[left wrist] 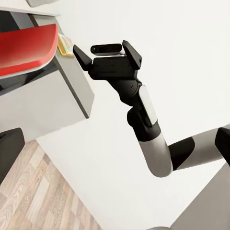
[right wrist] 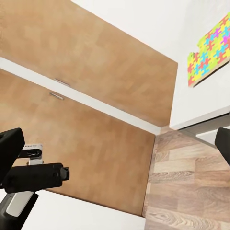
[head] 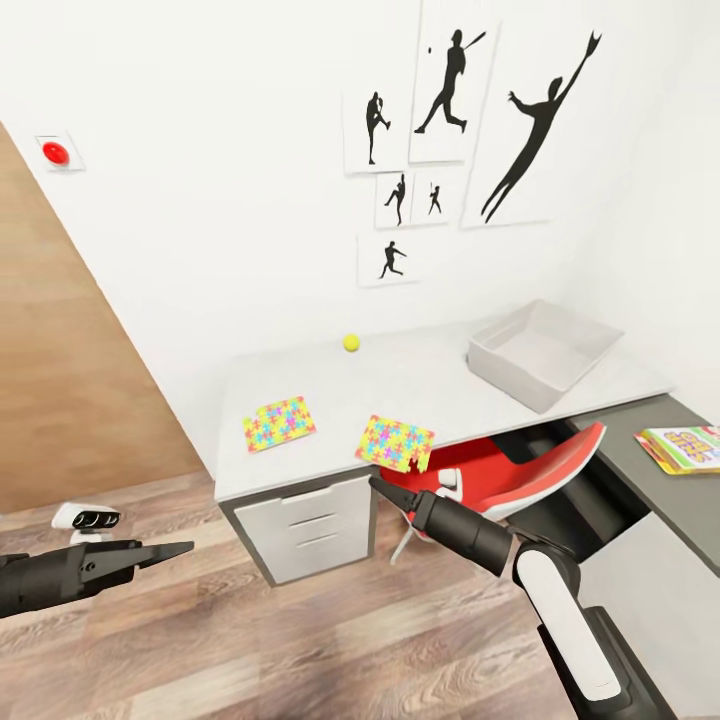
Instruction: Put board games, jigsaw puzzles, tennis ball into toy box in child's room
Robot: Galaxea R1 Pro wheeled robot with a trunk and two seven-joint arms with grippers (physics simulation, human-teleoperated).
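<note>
While you're looking down from the head view, the desk (head: 420, 385) runs along the white wall with everything still spread out on it. The toy box (head: 543, 352) sits at the desk's right end, tilted a bit relative to the edges. The tennis ball (head: 351, 343) is near the back edge, about mid-length. One jigsaw puzzle (head: 279, 423) lies flat near the front-left corner, and the second jigsaw puzzle (head: 396, 444) is at the front edge with its lower part hanging over it. A board game (head: 684, 448) lies on the darker grey surface (head: 660, 480) off to the right. A red chair (head: 510, 475) is tucked under the desk.

Your right gripper (head: 377, 486) points up at the overhanging puzzle, tip just below it, can't tell if they touch. Your left gripper (head: 180, 550) hangs over the wood floor (head: 300, 630), well left of the desk, fingers spread wide open with nothing in them.

From the left wrist view, you get the right gripper (left wrist: 107, 51) across the way with its jaws spread apart and empty, plus the chair (left wrist: 26, 48).

From the right wrist view, a jigsaw puzzle (right wrist: 210, 48) shows on the pale top, and your left gripper (right wrist: 64, 173) is off by the wood panels.
</note>
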